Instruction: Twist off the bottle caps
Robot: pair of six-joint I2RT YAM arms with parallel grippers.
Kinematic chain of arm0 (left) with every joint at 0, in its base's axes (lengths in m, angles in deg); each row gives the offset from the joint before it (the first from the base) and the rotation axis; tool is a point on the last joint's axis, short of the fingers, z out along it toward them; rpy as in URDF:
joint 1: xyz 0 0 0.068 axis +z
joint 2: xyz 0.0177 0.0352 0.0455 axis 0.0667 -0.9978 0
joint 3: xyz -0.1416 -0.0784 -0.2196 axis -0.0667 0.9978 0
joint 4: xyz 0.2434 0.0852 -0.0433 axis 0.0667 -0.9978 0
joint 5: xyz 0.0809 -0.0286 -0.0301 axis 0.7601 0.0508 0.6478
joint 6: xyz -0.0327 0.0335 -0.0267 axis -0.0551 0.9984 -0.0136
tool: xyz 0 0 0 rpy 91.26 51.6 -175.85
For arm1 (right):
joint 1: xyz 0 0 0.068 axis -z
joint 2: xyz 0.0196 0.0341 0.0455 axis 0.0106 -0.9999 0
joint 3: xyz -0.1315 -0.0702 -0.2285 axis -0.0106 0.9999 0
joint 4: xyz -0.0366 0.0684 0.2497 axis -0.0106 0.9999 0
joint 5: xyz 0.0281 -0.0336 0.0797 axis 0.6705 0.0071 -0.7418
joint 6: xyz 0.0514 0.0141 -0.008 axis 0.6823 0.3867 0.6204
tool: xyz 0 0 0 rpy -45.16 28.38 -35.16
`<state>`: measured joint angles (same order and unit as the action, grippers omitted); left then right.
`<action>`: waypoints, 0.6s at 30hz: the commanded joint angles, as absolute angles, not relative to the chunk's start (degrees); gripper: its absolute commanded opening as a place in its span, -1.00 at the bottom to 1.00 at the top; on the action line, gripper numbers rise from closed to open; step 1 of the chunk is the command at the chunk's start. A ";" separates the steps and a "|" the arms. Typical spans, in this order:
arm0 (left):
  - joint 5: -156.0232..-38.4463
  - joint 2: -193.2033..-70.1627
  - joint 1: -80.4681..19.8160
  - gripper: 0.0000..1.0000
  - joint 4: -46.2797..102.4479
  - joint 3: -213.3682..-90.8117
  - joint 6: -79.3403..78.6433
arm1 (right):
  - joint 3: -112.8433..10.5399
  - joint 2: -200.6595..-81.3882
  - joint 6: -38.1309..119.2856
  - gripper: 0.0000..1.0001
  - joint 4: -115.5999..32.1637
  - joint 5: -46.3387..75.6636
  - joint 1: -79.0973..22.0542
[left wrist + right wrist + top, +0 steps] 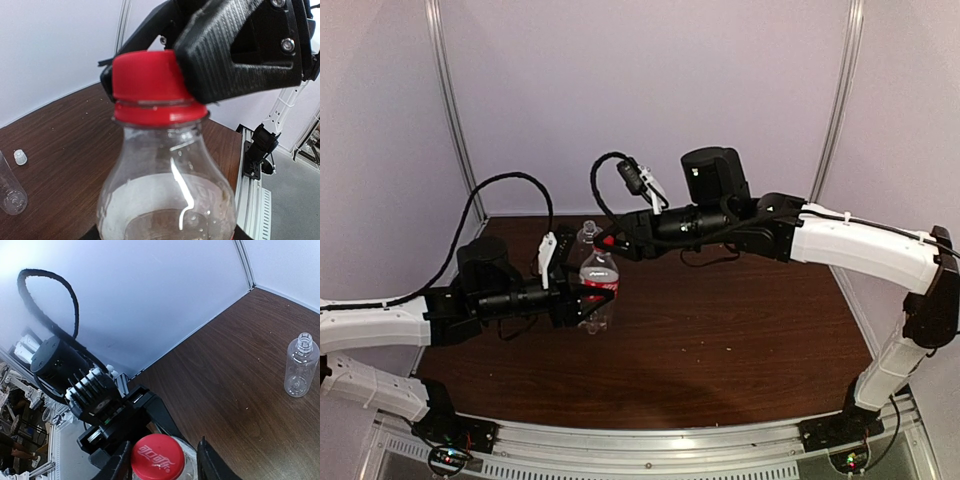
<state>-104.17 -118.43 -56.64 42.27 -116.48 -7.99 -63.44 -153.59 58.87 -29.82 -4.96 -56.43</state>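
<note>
My left gripper (pixel 586 296) is shut on the red-label bottle (pixel 599 288) and holds it upright above the table. Its red cap (pixel 157 456) is on the neck and also shows in the left wrist view (pixel 147 82). My right gripper (pixel 161 446) is open, with its jaws straddling the red cap. One finger (pixel 117 466) is against the cap, and a small gap shows at the other finger (pixel 210 465). The plain bottle (pixel 300 365) stands uncapped behind. The white cap (pixel 19 157) lies on the table near it.
The brown table (pixel 740 330) is enclosed by white walls at the back and sides. The plain bottle (pixel 586 234) stands just behind the held bottle. A black cable (pixel 500 190) loops above the left arm.
</note>
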 commanded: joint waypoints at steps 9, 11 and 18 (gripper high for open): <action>-103.48 -117.01 -56.36 -0.45 44.10 -118.04 -6.79 | -64.43 -153.70 58.60 -0.76 -32.18 -6.96 -56.79; -103.48 -116.94 -56.38 -0.45 43.90 -118.06 -6.88 | -64.11 -153.57 58.41 -0.87 -32.44 -7.00 -56.78; -106.80 -115.86 -56.38 -0.44 43.94 -117.72 -6.26 | -62.75 -152.79 52.90 -1.00 -33.43 -9.39 -56.30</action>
<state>-104.07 -117.68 -56.64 41.12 -116.50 -7.66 -63.44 -153.83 56.64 -30.61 -6.25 -56.54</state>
